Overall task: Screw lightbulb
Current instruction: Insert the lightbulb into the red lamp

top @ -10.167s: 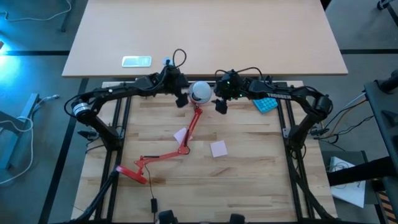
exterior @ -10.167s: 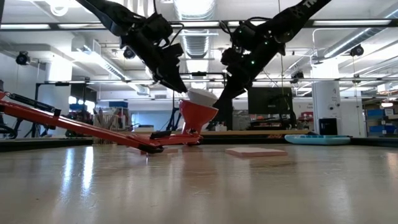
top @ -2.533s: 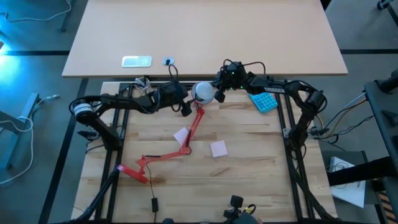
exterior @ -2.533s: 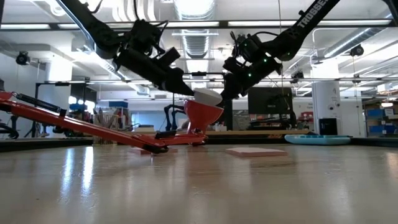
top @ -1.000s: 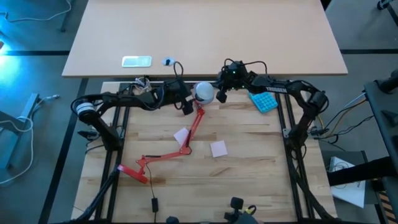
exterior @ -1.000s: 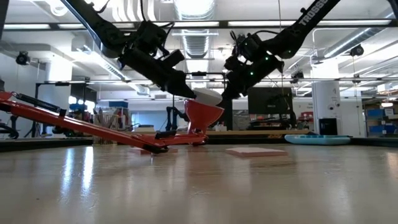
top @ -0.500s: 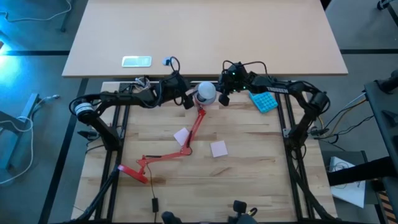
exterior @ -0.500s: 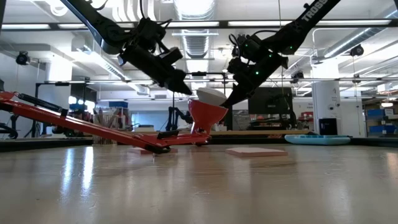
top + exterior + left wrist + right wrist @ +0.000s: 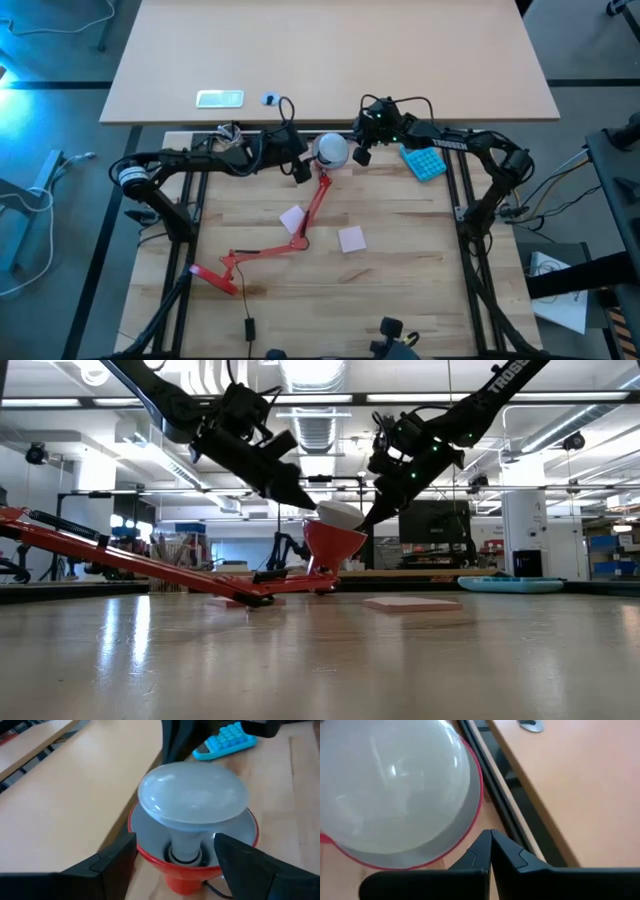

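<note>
left wrist view showed the lightbulb (image 9: 194, 800) seated neck-down in the socket of the red desk lamp's shade (image 9: 195, 851), its dome tilted a little off the shade's axis. the left gripper (image 9: 176, 856) stood with its two fingers spread wide either side of the shade, gripping nothing. the right gripper (image 9: 490, 851) had its fingertips pressed together, empty, just beside the shade's rim on the side toward the far tabletop.

the step in hand looked like threading the bulb home. a sound way, by my judgement: steady the shade with one gripper so the lamp (image 9: 300, 225) cannot pivot on its jointed arm, straighten the bulb until its neck runs true with the socket, then close lightly on the dome and turn in short strokes, re-gripping between them. the tilt raised a risk of cross-threading, and a hard squeeze on the smooth dome could make it slip or skid.

counted in the high view: one bulb, one red lamp, two pink sticky notes (image 9: 291, 217) on the wooden table (image 9: 400, 280), one blue tray-like thing (image 9: 424, 162) near the right arm, two arms.
</note>
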`<state>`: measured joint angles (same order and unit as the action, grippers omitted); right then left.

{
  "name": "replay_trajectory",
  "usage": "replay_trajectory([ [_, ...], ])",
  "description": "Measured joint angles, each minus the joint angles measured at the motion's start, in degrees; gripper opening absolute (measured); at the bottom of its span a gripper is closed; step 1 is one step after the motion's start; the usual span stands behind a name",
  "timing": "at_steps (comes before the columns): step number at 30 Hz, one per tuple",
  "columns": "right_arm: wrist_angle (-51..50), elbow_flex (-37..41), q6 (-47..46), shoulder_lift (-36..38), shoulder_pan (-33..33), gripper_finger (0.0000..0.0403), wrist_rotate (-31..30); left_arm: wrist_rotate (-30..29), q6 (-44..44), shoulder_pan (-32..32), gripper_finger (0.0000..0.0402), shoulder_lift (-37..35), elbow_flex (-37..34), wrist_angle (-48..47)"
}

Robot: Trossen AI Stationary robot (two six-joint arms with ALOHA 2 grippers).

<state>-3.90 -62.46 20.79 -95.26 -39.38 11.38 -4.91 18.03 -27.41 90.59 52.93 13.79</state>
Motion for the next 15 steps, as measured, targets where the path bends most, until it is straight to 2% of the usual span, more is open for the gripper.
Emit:
replay_trajectory([
  [6, -0.2, 0.0, -1.4, 0.0, 0.6, 0.0002, 3.5, -0.8, -0.5, -0.2, 0.0258, 0.8, 0.0, 3.7],
  [15, -6.5, 0.0, -2.4, 1.2, 2.9, 0.0002, 3.7, -2.6, -0.5, -3.8, 0.0258, 0.9, 0.0, 4.6],
])
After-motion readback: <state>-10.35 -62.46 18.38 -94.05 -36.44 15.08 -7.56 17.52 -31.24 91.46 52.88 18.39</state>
